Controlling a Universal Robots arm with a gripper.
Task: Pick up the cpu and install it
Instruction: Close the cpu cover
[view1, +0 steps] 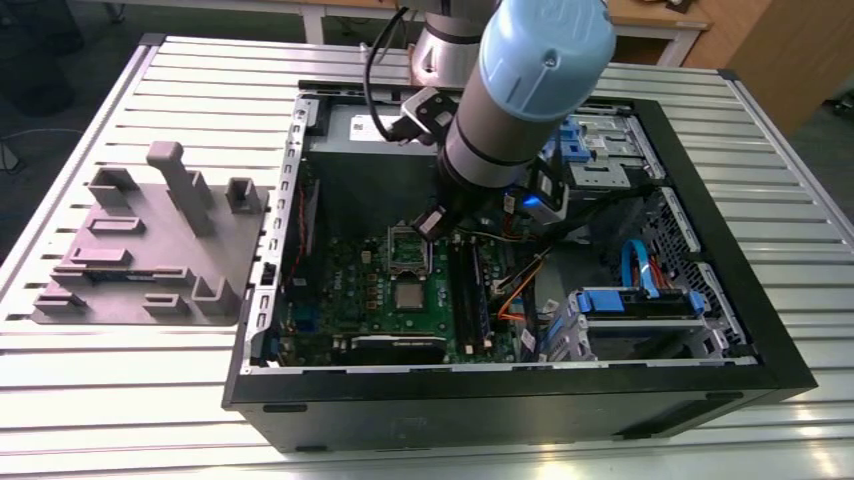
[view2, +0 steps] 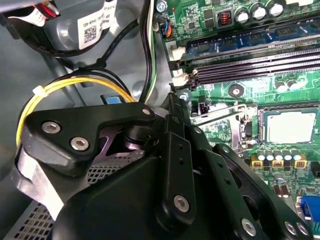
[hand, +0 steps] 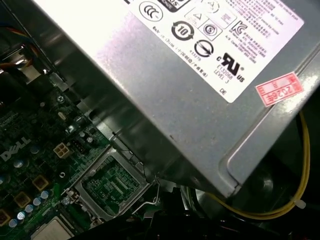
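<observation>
Arm (view1: 527, 90) aslant inside open case (view1: 507, 395), wrist (view1: 461, 190) above board (view1: 350, 300), near cpu (view1: 406, 293)

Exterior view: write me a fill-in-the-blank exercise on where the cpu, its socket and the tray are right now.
1. The cpu lies flat on the ____ board.
2. The socket under it has the chip inside; it is ____.
3. The grey fixture tray sits outside the case, on the exterior view's ____.

Missing words: green; filled; left.

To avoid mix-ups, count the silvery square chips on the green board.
1: the silvery-grey square cpu, on the green motherboard in its metal socket; the arm may hide others.
</observation>
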